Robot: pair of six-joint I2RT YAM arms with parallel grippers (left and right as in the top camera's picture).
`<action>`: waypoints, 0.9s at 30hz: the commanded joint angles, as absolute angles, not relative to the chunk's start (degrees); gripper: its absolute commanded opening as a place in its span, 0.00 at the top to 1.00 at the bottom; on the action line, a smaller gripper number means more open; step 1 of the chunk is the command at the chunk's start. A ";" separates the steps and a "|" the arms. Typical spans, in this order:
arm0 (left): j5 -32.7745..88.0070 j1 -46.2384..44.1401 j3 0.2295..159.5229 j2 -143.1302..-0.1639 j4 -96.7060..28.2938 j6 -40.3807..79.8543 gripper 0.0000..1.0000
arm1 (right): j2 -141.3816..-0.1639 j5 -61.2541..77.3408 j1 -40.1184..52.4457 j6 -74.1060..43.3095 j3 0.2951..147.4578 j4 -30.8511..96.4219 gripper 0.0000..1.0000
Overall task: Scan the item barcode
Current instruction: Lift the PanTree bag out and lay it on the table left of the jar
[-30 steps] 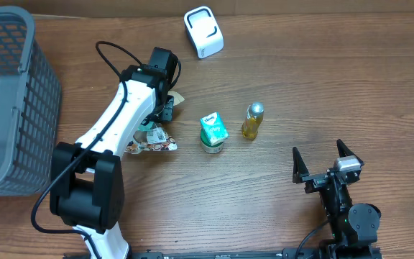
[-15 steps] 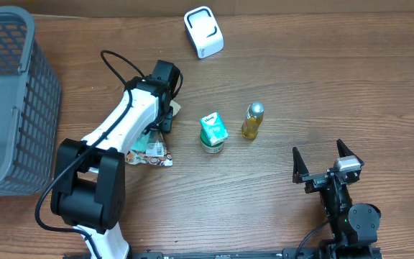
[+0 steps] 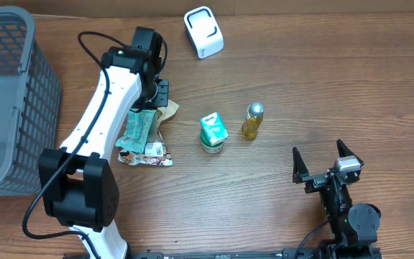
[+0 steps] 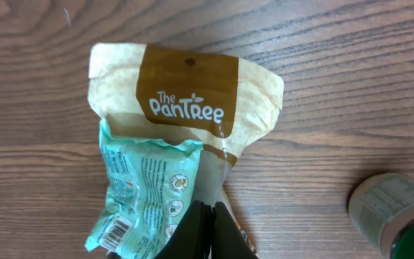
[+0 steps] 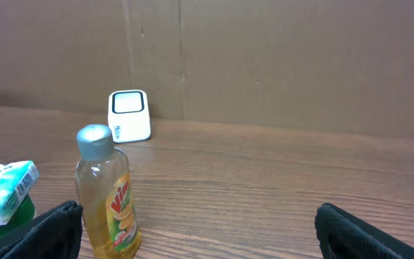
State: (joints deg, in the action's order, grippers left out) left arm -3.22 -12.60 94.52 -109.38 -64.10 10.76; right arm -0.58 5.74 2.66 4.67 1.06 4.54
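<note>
The tan pouch (image 4: 185, 93), printed "The PanTree", lies flat on the table (image 3: 300, 72) left of centre, with part of it hidden under a teal packet (image 4: 139, 194); a barcode (image 4: 113, 232) shows at that packet's lower corner, cut by the picture's edge; in the overhead view the arm covers part of both. The left gripper (image 4: 204, 223) hangs over them with its jaws pressed together; whether they pinch the pouch I cannot tell. The pouch's lower end shows just below, its print too small to read. Well apart towards the far edge stands the white scanner (image 3: 203, 32); right of the pouches are a green carton (image 3: 213, 129) and a yellow bottle (image 3: 252, 120). The right gripper (image 3: 318, 148) rests near the table's front, jaws wide and holding nothing. A grey basket (image 3: 45, 79) is cut off at the left.
</note>
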 commanded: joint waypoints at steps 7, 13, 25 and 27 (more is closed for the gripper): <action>0.23 -12.88 81.25 -108.75 -52.97 14.37 0.96 | -0.16 5.61 2.55 4.56 0.45 4.36 0.00; 2.15 -12.88 73.23 -108.75 -44.31 15.46 0.96 | -0.16 5.63 2.55 4.56 0.45 4.36 0.00; 1.41 -12.64 85.78 -98.32 -54.48 15.46 0.96 | -0.16 5.63 2.55 4.56 0.45 4.36 0.00; -2.46 -12.56 85.78 -95.81 -56.47 16.51 0.96 | -0.16 5.63 2.55 4.56 0.45 4.36 0.00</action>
State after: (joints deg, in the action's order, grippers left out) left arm 3.18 -12.38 83.70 -102.02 -54.06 14.70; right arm -0.58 5.74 2.66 4.69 1.06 4.56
